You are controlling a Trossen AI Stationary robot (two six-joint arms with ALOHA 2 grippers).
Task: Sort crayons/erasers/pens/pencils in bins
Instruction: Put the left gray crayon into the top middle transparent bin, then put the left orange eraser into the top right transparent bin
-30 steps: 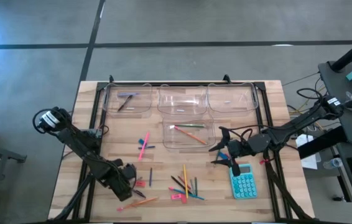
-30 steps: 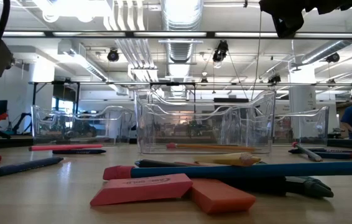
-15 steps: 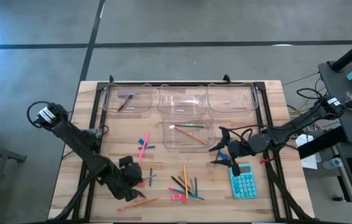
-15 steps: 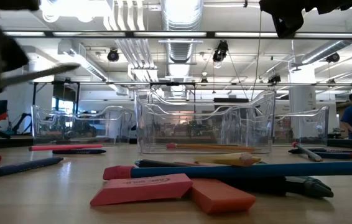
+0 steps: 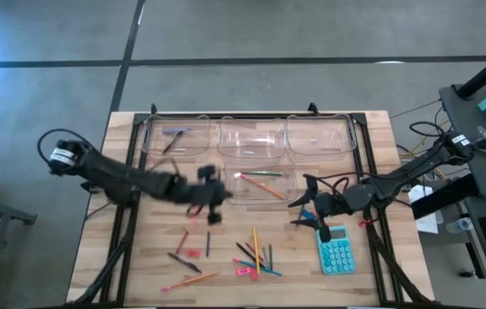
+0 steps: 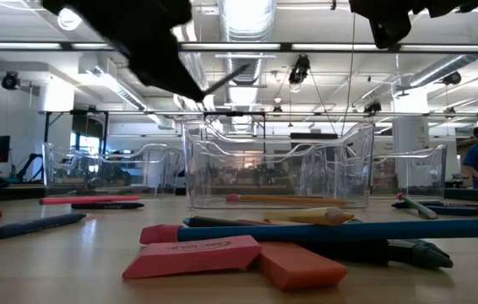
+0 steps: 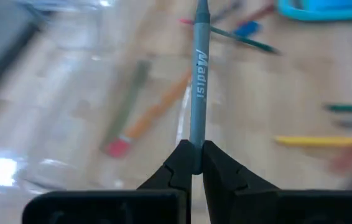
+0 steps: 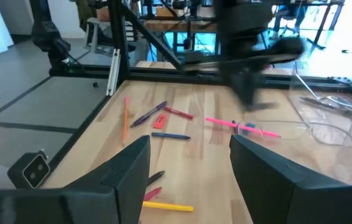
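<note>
My left gripper [image 5: 212, 201] hovers above the table's middle, just left of the nearer clear bin [image 5: 288, 199], and is shut on a slim grey pen [image 7: 198, 74]. The low view shows the pen [image 6: 226, 80] sticking out of the gripper, high above the table. That bin holds an orange and a green pencil [image 5: 263, 182]. Three more bins [image 5: 252, 150] stand in a row along the far edge; the left one holds pens [image 5: 173, 137]. My right gripper [image 8: 191, 177] waits open at the right, above the teal calculator [image 5: 337, 252]. My left gripper pinches the pen's one end [image 7: 194, 140] between its two fingertips [image 7: 177, 163]. The pen stands at an angle to the line of the fingers. It is lifted clear of the table, its free end [image 7: 201, 7] pointing slantwise up toward the right.
Loose pencils, pens, crayons and erasers lie scattered on the near half of the table [image 5: 256, 257], with a pink eraser [image 6: 192, 257] close to the low camera. A black frame rail [image 5: 131, 172] runs along each side of the table.
My left gripper, shut on the pen, has risen from the table's near left and swung toward the far edge and the right, up to the nearer bin, rolling as it went. The pen has been lifted clear of the table.
</note>
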